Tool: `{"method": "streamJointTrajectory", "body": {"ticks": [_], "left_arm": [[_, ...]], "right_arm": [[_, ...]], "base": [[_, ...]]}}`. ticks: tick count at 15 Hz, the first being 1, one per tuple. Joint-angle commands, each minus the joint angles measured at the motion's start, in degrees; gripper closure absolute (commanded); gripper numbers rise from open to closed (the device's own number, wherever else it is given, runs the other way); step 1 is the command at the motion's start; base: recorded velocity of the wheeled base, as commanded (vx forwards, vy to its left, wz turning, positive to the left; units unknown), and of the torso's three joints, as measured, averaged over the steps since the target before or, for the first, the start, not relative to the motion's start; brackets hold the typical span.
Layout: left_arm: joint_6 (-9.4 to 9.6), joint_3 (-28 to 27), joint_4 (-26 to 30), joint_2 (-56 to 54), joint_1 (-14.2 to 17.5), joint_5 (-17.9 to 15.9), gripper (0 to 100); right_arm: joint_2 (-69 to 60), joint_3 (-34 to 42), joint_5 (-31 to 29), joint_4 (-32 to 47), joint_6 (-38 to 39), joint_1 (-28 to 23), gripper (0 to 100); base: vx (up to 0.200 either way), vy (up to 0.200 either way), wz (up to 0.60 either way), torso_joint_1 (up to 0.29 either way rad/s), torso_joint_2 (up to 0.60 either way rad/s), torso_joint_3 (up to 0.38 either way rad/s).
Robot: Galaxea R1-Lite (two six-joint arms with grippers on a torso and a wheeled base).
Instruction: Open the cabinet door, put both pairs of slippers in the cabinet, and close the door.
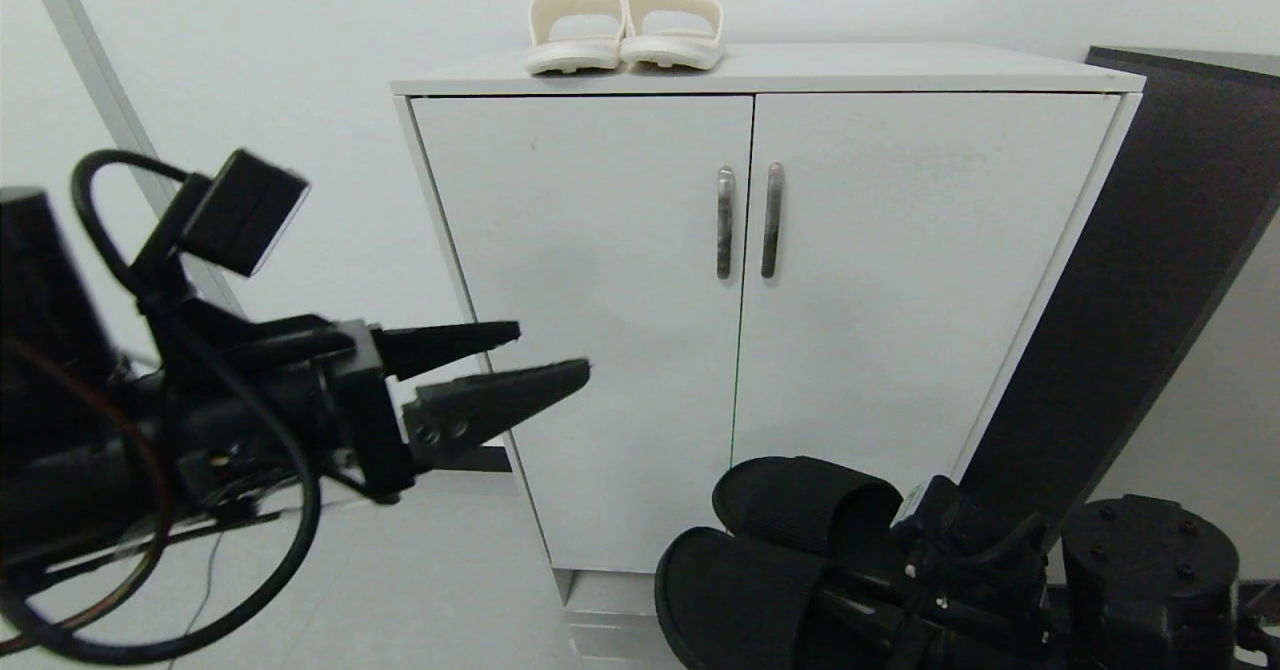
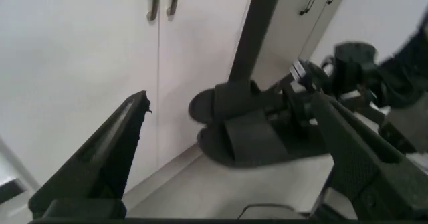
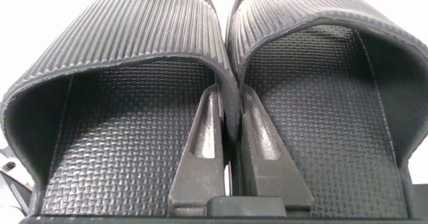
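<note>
Cabinet [image 1: 900,280] shut, nothing stowed. My right jaws clench the black slippers [image 1: 790,505] by their inner walls, low before it; my left jaws, spread and empty, hover near the left door [image 1: 590,250]. White slippers [image 1: 625,30] rest on top.

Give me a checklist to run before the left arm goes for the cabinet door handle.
1. Doors open for loading: not ok. The left door and right door are both shut.
2. Left gripper free: ok. It is open and empty.
3. Left gripper at a handle: not ok. It is in front of the left door, lower than the left handle and right handle.
4. Black slippers secured: ok. The right gripper pinches the inner edges of both together.
5. White slippers in place: ok. They sit side by side on the cabinet top.
6. Room inside the cabinet: cannot tell, as the doors hide it.
</note>
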Motion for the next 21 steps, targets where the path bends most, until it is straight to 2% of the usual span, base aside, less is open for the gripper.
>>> {"method": "streamJointTrajectory", "body": {"ticks": [1, 4, 5, 7, 8, 9, 10, 13, 15, 17, 20, 21], "left_arm": [[-1.73, -8.18, -1.37, 11.81, -5.67, 0.32, 0], [-2.52, -14.95, -1.28, 17.69, -7.86, -0.03, 0], [-4.37, -18.73, -0.75, 20.86, -9.09, 0.06, 0], [-5.51, -24.44, 0.22, 25.25, -9.44, -0.91, 0], [-7.00, -27.43, 0.22, 27.10, -9.36, -3.98, 0], [-9.73, -30.41, 0.22, 28.86, -9.27, -6.27, 0], [-11.57, -33.75, 0.30, 30.79, -9.18, -6.53, 0], [-11.93, -41.14, 0.39, 36.33, -8.83, -5.92, 0], [-11.84, -43.69, 1.09, 38.17, -8.74, -1.88, 0], [-11.49, -47.03, 6.10, 38.44, -8.74, 0.06, 0], [-11.22, -50.63, 8.56, 39.40, -7.77, 0.59, 0], [-11.14, -52.12, 9.88, 40.11, -7.42, 1.73, 0]], "right_arm": [[-0.64, 0.46, 0.27, -0.05, -0.06, 0.04, 100], [-0.82, 0.55, 0.27, -0.05, -0.15, -0.05, 100], [-0.64, 0.46, 0.27, -0.05, -0.15, -0.05, 100], [-0.64, 0.28, 0.27, -0.05, -0.15, -0.14, 100], [-0.64, 0.28, 0.27, -0.05, -0.15, -0.14, 100], [-0.64, 0.37, 0.27, -0.05, -0.15, -0.23, 100], [-0.47, 0.28, 0.27, -0.05, -0.15, -0.23, 100], [-0.29, 0.28, 0.27, -0.05, -0.15, -0.23, 100], [-0.29, 0.20, 0.27, -0.05, -0.24, -0.23, 100], [0.06, 0.11, 0.27, 0.04, -0.24, -0.23, 100], [0.50, 0.11, 0.36, -0.05, -0.24, -0.23, 100], [0.50, 0.11, 0.36, -0.05, -0.24, -0.23, 100]], "base": [[0.000, 0.000, 0.00, 0.000, 0.00, 0.000], [0.000, 0.000, 0.00, 0.000, 0.00, 0.000], [0.000, 0.000, 0.00, 0.000, 0.00, 0.000], [0.000, 0.000, 0.00, 0.000, 0.00, 0.000], [0.000, 0.000, 0.00, 0.000, 0.00, 0.000], [0.000, 0.000, 0.00, 0.000, 0.00, 0.000], [0.000, 0.000, 0.00, 0.000, 0.00, 0.000], [0.000, 0.000, 0.00, 0.000, 0.00, 0.000], [0.000, 0.000, 0.00, 0.000, 0.00, 0.000], [0.000, 0.000, 0.00, 0.000, 0.00, 0.000], [0.000, 0.000, 0.00, 0.000, 0.00, 0.000], [0.000, 0.000, 0.00, 0.000, 0.00, 0.000]]}}
